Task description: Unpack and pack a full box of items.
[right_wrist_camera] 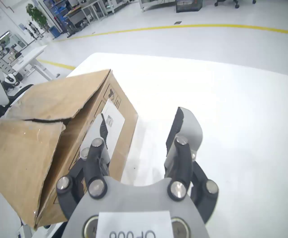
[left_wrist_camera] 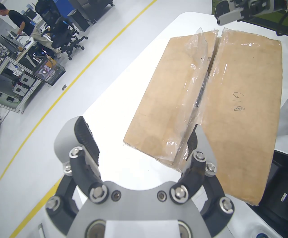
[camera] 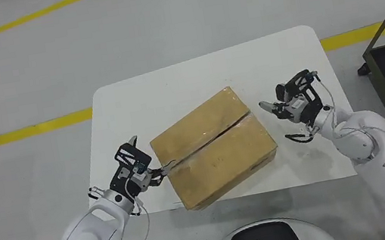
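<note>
**Taped box between two spread grippers**

Cardboard box [camera: 212, 147]: lies askew at the centre of the white table [camera: 266, 58], top flaps down. Seam [camera: 208, 145]: runs across the lid from 8 o'clock to 2 o'clock, gaping slightly. Clear tape [left_wrist_camera: 195, 74]: crinkled along the seam, split and lifting off one flap.

Left gripper [camera: 157, 173]: at 8 o'clock of the box, by the seam's near end. Jaws spread wide, holding nothing; one fingertip [left_wrist_camera: 195, 135] right at the seam beside the loose tape, the other out over bare table.

Right gripper [camera: 271, 109]: at 2 o'clock of the box, just beside the opposite end wall; contact with it not discernible. Jaws spread, nothing between them.

White label [right_wrist_camera: 112, 117]: stuck on that end wall, facing the right gripper. Flap edges above it: ragged and a little parted.
</note>
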You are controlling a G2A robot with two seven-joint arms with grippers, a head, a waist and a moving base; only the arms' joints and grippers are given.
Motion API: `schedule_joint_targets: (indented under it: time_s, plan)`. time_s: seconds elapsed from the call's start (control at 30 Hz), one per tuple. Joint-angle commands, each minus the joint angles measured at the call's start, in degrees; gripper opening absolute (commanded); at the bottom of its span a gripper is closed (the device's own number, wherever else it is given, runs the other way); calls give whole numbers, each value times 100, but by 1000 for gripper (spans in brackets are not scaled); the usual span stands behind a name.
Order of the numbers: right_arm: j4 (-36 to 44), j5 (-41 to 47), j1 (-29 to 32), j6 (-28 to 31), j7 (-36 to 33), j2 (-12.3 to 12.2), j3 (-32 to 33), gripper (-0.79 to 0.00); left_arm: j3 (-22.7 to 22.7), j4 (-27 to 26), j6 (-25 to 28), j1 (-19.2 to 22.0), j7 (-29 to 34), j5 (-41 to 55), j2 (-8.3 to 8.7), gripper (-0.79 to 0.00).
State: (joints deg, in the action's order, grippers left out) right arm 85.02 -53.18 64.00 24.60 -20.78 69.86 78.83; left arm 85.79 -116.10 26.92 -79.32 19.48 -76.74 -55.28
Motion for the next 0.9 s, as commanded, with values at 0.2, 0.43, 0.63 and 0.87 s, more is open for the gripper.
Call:
schedule_joint_targets:
  time_s: [0.2, 0.43, 0.63, 0.87]
  plan:
    - [-46, 367, 88, 744, -635, -39, -229, -785, 0, 0, 0, 0, 0, 0, 0, 0]
    - [26, 754, 47, 1177, -1251, -77, -410, -785, 0, 0, 0, 0, 0, 0, 0, 0]
    - [92, 1145, -32, 1516, -1969, -113, -651, -785, 0, 0, 0, 0, 0, 0, 0, 0]
    - [408, 1663, -124, 1773, -2624, -251, -334, -560, 0, 0, 0, 0, 0, 0, 0, 0]
